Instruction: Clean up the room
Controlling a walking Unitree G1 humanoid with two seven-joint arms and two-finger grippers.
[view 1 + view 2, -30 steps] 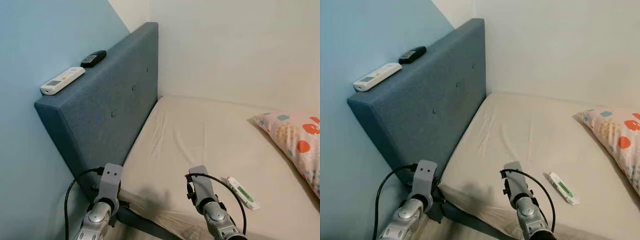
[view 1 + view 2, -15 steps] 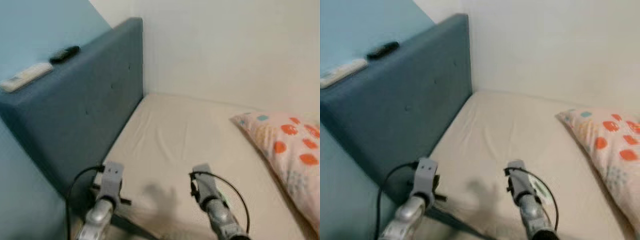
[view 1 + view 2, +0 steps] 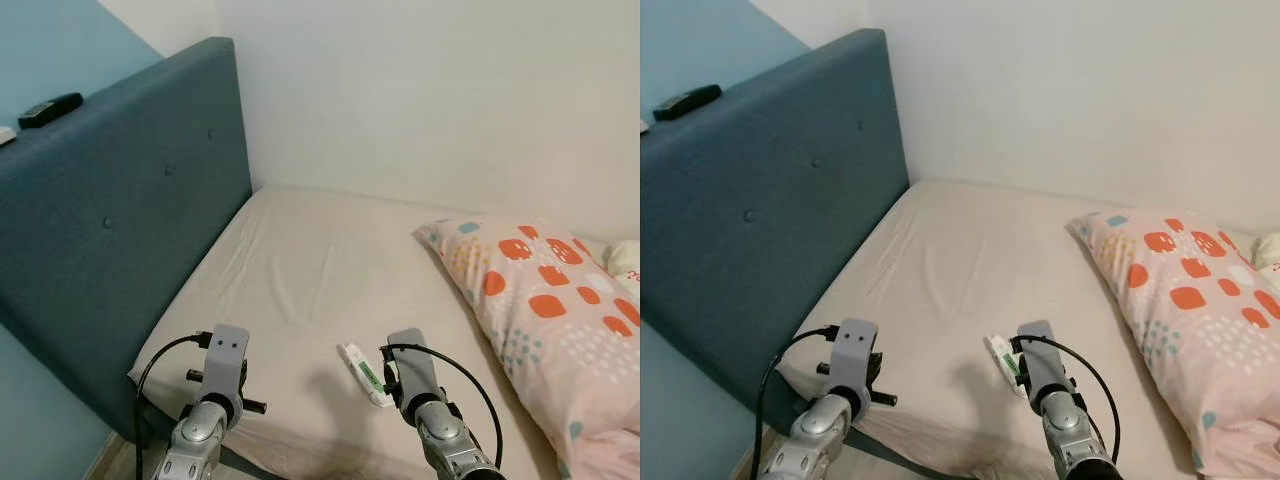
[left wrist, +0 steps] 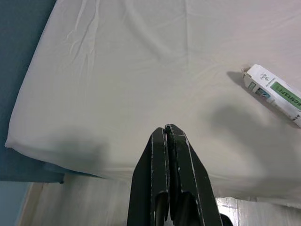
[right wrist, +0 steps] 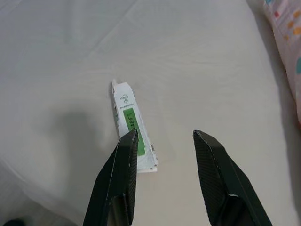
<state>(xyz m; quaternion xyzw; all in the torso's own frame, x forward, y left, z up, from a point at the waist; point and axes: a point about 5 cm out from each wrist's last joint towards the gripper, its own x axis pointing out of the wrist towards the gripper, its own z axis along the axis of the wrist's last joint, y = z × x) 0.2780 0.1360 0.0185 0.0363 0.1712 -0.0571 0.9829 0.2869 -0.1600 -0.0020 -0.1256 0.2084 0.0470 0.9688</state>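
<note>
The right pincer (image 5: 164, 176) is hanging wide open well above the small white-and-green cardboard box (image 5: 134, 125) lying on the beige bed sheet (image 3: 300, 270), seemingly lining up a grasp, while the left pincer (image 4: 168, 141) is idling shut.

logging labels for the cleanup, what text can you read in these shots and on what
White and green box on the bed sheet: green band holds capital letters, partly readable, ending in "APE"; small logo line above it is unreadable.
Black remote on the headboard: no readable text.
</note>
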